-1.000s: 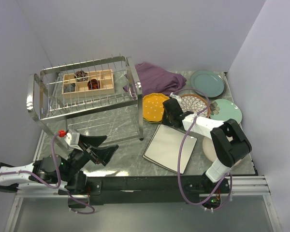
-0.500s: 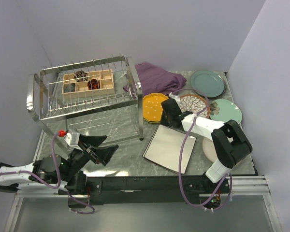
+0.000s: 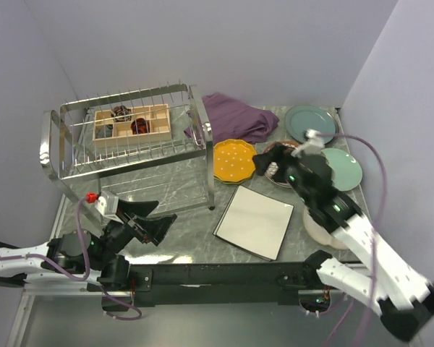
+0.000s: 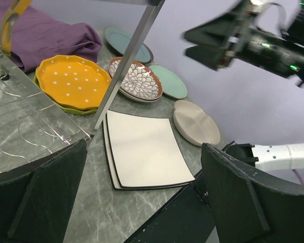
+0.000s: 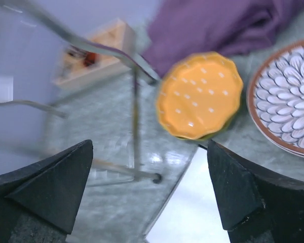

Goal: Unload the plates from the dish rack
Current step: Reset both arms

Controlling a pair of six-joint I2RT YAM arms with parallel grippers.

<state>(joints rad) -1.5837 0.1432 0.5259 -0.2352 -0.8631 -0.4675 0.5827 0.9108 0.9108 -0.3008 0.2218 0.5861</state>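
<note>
- Silver wire dish rack (image 3: pixel 195 123) at the back left of the marble table (image 3: pixel 177 195), up on its tube legs.
- Small wooden box (image 3: pixel 130 121) with little compartments on the table under the rack.
- Bunched-up purple cloth (image 3: pixel 235 116) at the back, just right of the rack.
- All plates in view flat on the table, to the right of the rack.
- Round orange plate (image 3: pixel 233 160) with white dots and a wavy edge near the rack's front right leg.
- Under it a lime-yellow plate (image 4: pixel 66 109), only its rim peeking out.
- Big white square plate (image 3: pixel 254 221) with a dark rim just in front of the orange one. From the left wrist view, looks like 2 of them stacked.
- Next to the orange one on the right, a brown flower plate (image 4: pixel 137 79), partly hidden from above.
- Round dark teal plate (image 3: pixel 311 124) in the back right corner, light green plate (image 3: pixel 343 166) just in front of it.
- Plain cream plate (image 4: pixel 195 123) nearest the front on the right, partly under the right arm from above.
- Up in the air over the brown flower plate, the right claw (image 3: pixel 273 165): fingers spread wide, nothing between them, arm blurry.
- Up in the air at the front left, in front of the rack, the left claw (image 3: pixel 153 218): fingers also spread wide, nothing held, facing the plates.
</note>
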